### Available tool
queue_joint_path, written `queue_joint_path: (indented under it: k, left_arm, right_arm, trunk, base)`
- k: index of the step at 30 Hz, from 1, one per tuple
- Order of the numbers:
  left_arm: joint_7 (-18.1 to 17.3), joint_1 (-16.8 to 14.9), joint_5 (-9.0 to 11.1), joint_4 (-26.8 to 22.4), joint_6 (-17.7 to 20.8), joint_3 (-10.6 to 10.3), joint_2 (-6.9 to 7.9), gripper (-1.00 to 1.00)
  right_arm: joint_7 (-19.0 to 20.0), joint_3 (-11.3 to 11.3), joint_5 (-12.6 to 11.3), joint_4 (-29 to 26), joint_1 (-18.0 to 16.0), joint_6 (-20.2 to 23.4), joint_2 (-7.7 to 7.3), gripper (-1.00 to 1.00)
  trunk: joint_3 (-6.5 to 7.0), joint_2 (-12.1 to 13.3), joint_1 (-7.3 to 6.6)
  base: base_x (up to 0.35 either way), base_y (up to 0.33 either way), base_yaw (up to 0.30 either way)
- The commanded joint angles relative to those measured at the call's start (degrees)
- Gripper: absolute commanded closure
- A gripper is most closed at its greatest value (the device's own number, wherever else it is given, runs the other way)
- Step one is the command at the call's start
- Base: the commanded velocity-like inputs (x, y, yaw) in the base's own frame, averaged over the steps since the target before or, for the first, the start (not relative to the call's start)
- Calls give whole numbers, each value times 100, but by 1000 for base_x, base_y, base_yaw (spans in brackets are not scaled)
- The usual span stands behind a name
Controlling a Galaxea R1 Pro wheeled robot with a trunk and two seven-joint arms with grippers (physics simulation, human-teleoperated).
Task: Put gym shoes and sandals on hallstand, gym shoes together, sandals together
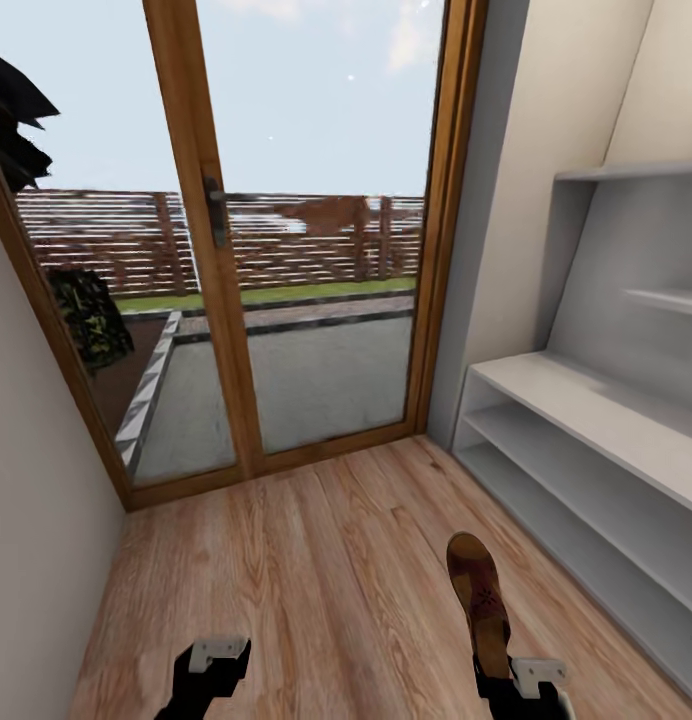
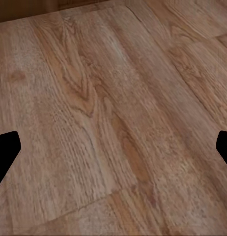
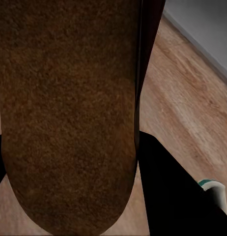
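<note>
One brown sandal (image 1: 481, 600) with a mottled reddish footbed sticks out forward over the corridor floor (image 1: 306, 560), its heel in my right gripper (image 1: 498, 685), which is shut on it. Up close, the right wrist view shows the sandal (image 3: 69, 108) between the dark fingers (image 3: 167, 191). A white and teal edge of a gym shoe (image 3: 215, 189) peeks in on the floor beyond. The light-grey hallstand (image 1: 586, 400) runs along the right wall, its shelves bare. My left gripper (image 1: 211, 672) hangs low at the left, open (image 2: 113, 147) over bare planks.
A wood-framed glass door (image 1: 316, 300) closes the corridor ahead, with a garden fence outside. A cream wall (image 1: 36, 520) bounds the left side. Floor planks stretch between my arms and the door.
</note>
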Motion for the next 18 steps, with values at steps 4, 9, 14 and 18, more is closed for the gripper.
queue_joint_path:
  k: [4,9,14,18]
  left_arm:
    - [-3,-4,45,5,-19,-34,6,-100]
    - [-3,-4,45,5,-19,-34,6,-100]
    - [-3,-4,45,5,-19,-34,6,-100]
    - [-3,-4,45,5,-19,-34,6,-100]
  right_arm:
    - [-3,7,-26,0,-3,-15,-8,100]
    - [1,7,-23,0,-3,-15,-16,100]
    - [1,7,-22,0,-3,-15,-19,100]
    - [-8,7,-22,3,-3,-15,-16,100]
  trunk:
    - [-5,-2,2]
    - [-5,-2,2]
    - [-5,-2,2]
    - [-5,-2,2]
  base:
    - [300,191,-1]
    - [292,217,0]
    - [289,225,0]
    - [288,227,0]
